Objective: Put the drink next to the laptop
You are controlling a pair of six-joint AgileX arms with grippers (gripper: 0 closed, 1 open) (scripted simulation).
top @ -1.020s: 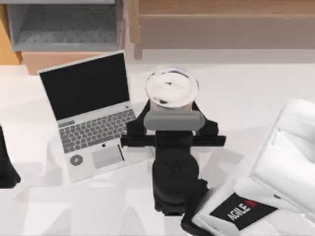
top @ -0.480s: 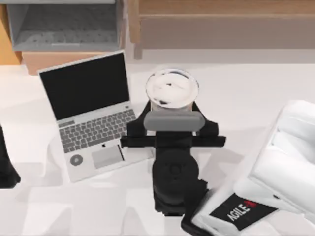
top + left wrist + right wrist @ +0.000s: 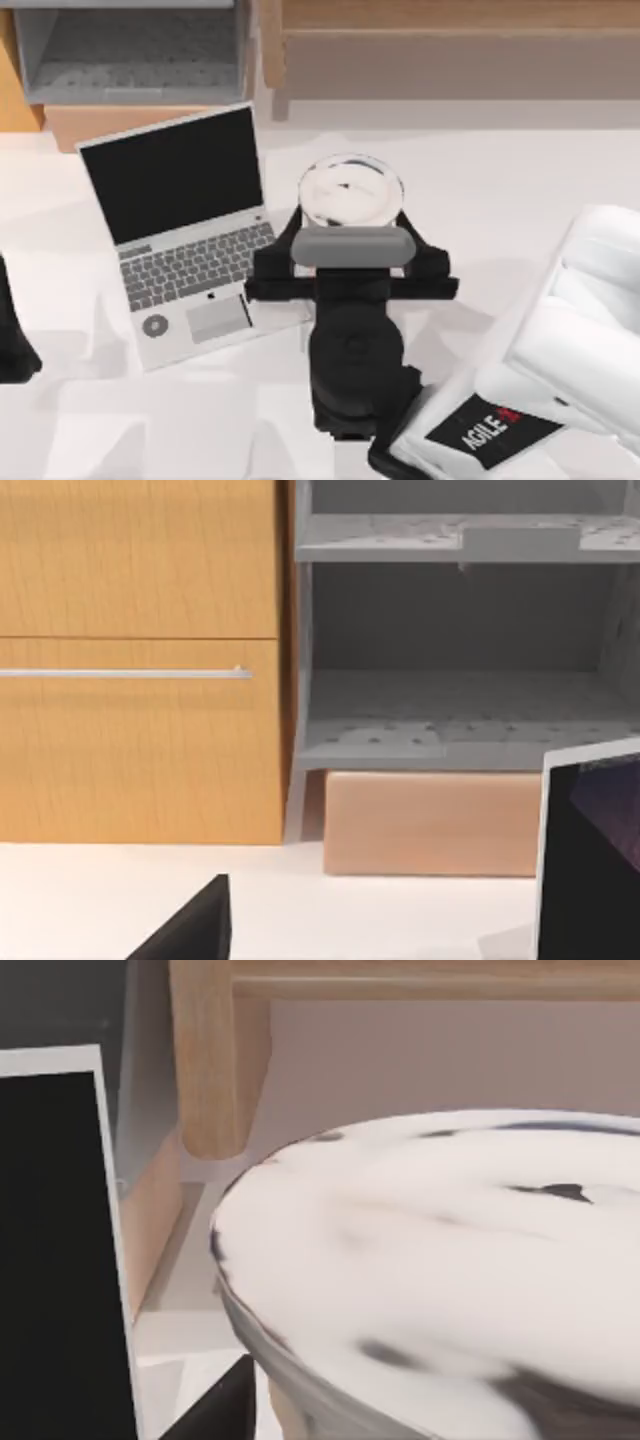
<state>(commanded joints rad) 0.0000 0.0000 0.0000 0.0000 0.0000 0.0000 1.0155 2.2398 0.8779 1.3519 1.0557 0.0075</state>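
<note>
The drink [image 3: 350, 190] stands upright on the white table [image 3: 500, 170], just beside the laptop [image 3: 185, 235], at about three o'clock from its keyboard edge and apart from it by a narrow strip of table. In the right wrist view its white lid [image 3: 440, 1260] sits close under the camera, with the laptop's black screen [image 3: 55, 1250] to one side.

Our right gripper [image 3: 350, 215] reaches in from six o'clock, its black fingers [image 3: 290, 222] flanking the cup below the lid. We cannot tell from these views whether they press on the cup walls or stand just off them.

We judge the cup to be thin, tan paper: light when part empty, heavier when full, smooth and easily squashed, top-heavy for its height. The hold belongs on the sides below the lid rim, where the wall is stiffest, with gentle pressure only; the lid itself could pop off.

Our left arm [image 3: 15, 340] is parked at nine o'clock on the table's left edge, facing the wooden cabinet [image 3: 140, 660] and grey shelf [image 3: 460, 640].
</note>
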